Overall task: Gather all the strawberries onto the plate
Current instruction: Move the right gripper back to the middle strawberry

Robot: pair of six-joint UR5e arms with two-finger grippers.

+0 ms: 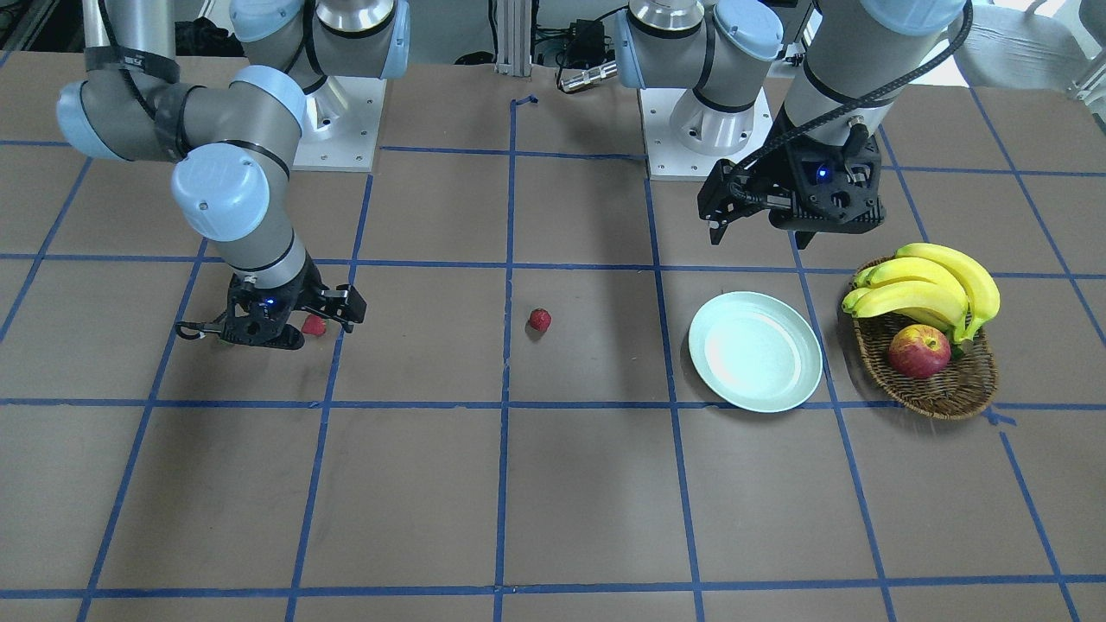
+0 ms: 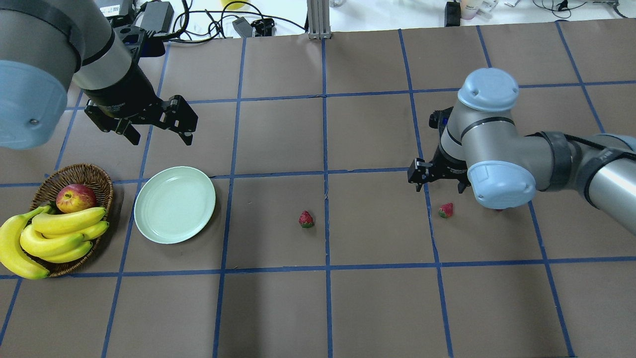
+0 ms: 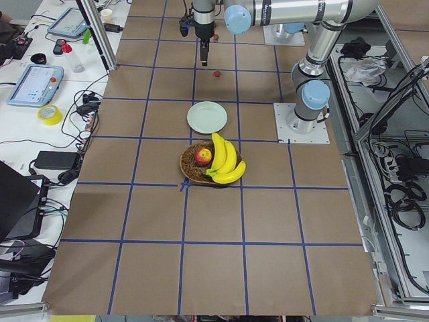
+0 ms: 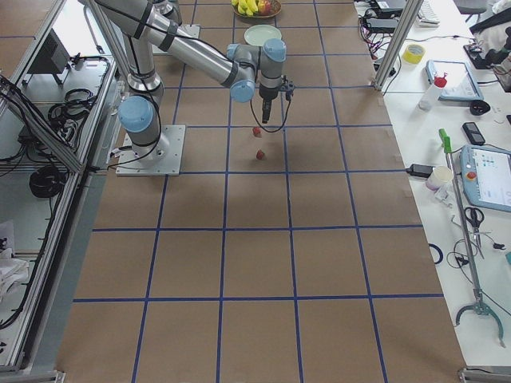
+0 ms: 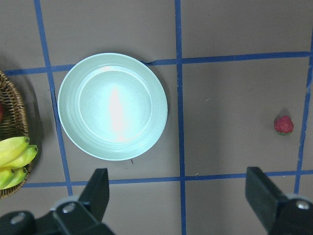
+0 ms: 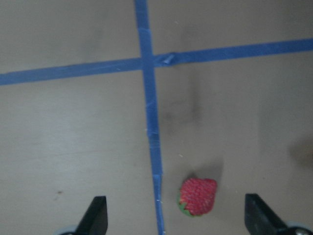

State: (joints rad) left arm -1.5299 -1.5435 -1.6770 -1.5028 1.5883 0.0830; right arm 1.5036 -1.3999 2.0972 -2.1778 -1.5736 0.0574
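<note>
Hovering over a strawberry (image 6: 198, 197), right fingers (image 6: 98, 215) are spread, left fingers (image 5: 98, 188) too; likely soft, light berry is best pinched gently at 3 and 9 o'clock.

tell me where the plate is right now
In the overhead view the plate lies left of centre, just right of the wicker basket without touching it, with the left hand hovering just beyond it.
</note>
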